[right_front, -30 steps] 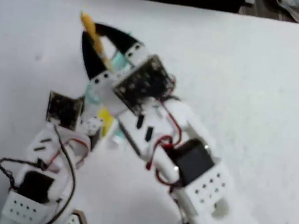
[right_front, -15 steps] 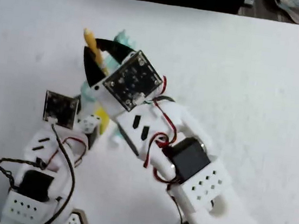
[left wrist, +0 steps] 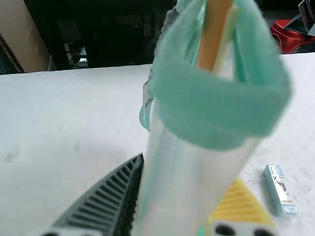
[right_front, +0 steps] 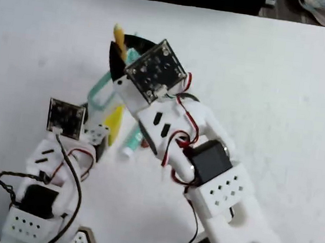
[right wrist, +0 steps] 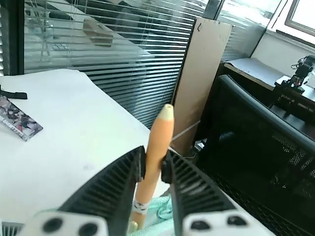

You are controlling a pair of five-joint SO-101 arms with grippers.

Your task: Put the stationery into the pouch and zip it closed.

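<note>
Orange tapered pen (right wrist: 160,132) is pinched between the right hand's (right wrist: 154,160) ribbed fingers, lower end at the pouch (left wrist: 216,103) mouth. Left hand (left wrist: 189,169) clamps that clear-plastic, teal-fabric-rimmed pouch, left-centre on the white desk (right_front: 274,82).

An office: slatted window blinds (right wrist: 98,44), a black chair (right wrist: 246,118) and a white table (right_front: 274,82).
</note>
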